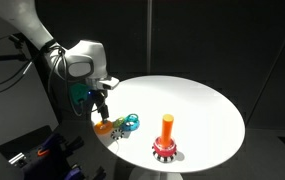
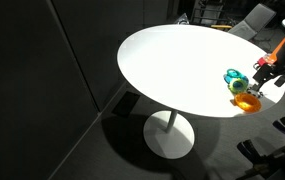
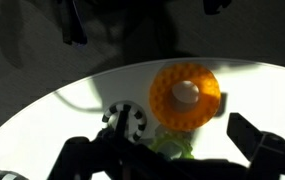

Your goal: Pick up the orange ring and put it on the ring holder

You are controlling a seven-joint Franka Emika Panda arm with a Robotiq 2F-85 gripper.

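The orange ring [image 1: 106,127] lies flat on the white table near its edge, and also shows in an exterior view [image 2: 247,101] and the wrist view [image 3: 185,95]. The ring holder [image 1: 166,140], an orange peg on a red base with a toothed rim, stands apart toward the table's front edge; part of its base is in the wrist view. My gripper [image 1: 101,104] hovers just above the rings. In the wrist view its fingers [image 3: 162,138] are spread wide and empty, with the orange ring just beyond them.
A blue ring [image 1: 132,122] lies beside the orange one. A green ring [image 3: 172,146] and a small black-and-white gear-like piece [image 3: 127,118] lie against it. The table edge [image 2: 197,112] runs close by the rings.
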